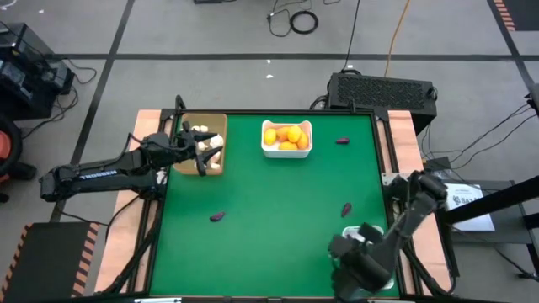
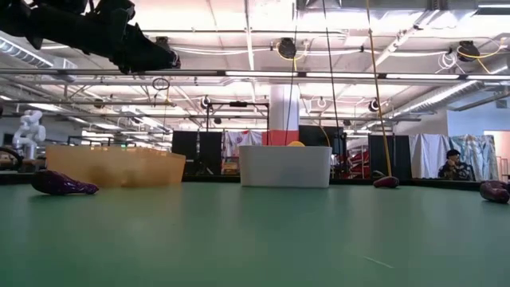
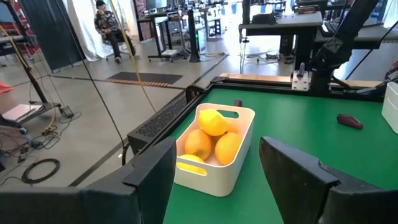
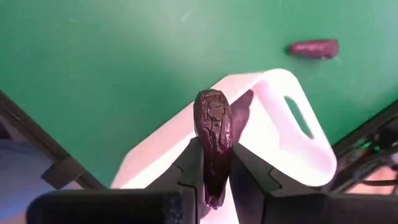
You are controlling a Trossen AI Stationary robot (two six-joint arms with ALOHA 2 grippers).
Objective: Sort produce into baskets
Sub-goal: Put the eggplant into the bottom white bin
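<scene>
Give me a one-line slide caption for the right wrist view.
Right gripper holds a dark purple eggplant piece above a white bin.

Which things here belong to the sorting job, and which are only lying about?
Job:
- tan tray with white bulbs
- white bin of yellow fruits
- second white bin
- loose purple pieces
- eggplant in right tool

Lying about:
- black box
- floor cables

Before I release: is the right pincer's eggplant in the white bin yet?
Not yet. The right pincer is shut on the eggplant, held above the white bin.
</scene>
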